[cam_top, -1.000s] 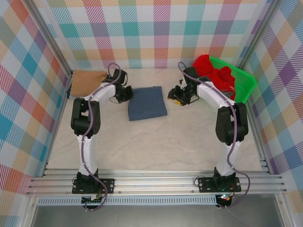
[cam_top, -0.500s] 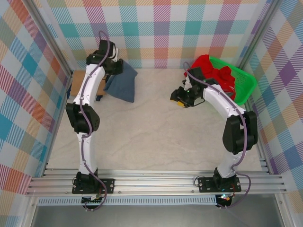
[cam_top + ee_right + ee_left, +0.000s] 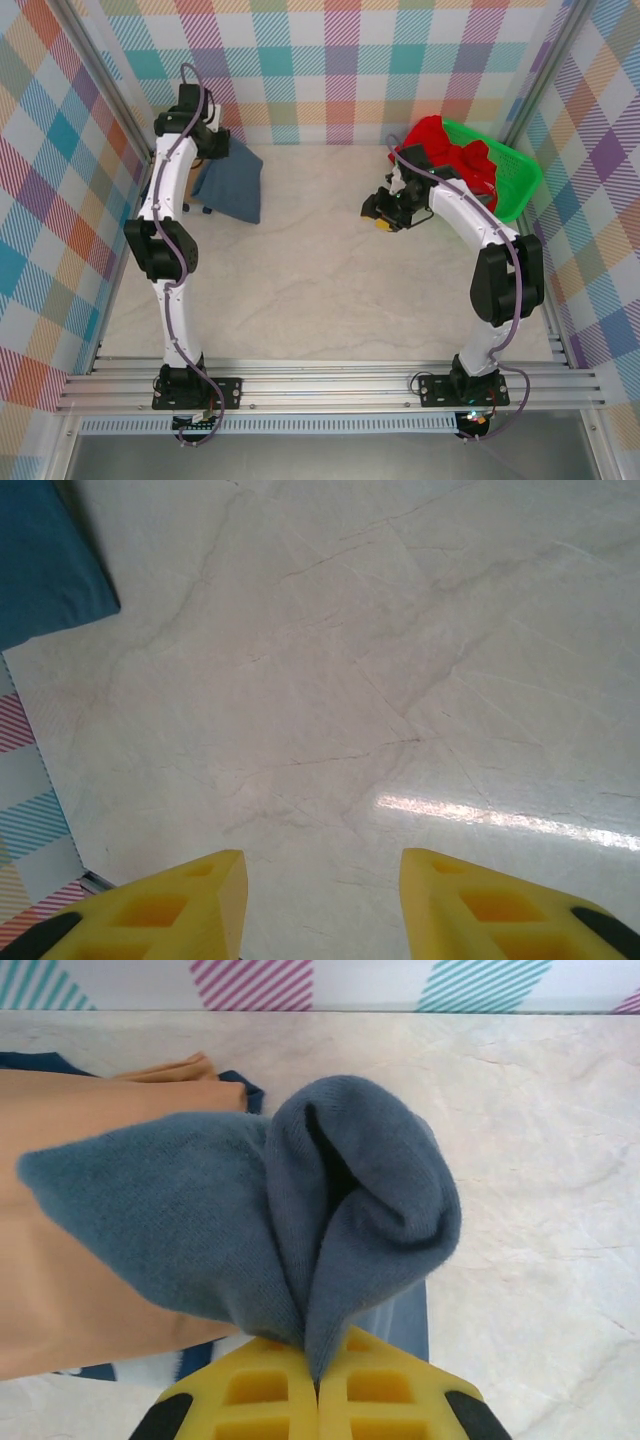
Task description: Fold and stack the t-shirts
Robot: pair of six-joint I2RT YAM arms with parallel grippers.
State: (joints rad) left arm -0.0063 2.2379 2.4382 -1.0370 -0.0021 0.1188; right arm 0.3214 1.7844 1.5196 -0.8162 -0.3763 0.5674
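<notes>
Top external view: at the far left of the pale marble-patterned desk, the left hand is clenched on the folded slate-blue cloth t-shirt, which hangs bunched from it. In the left wrist view its yellow fingers pinch that blue cloth above a flat tan t-shirt lying on the desk. The right hand hovers released, jaws apart and empty, near the green plastic mesh basket that holds a crumpled bright red t-shirt.

Bright, even, sharp throughout (one glare streak on the table).
</notes>
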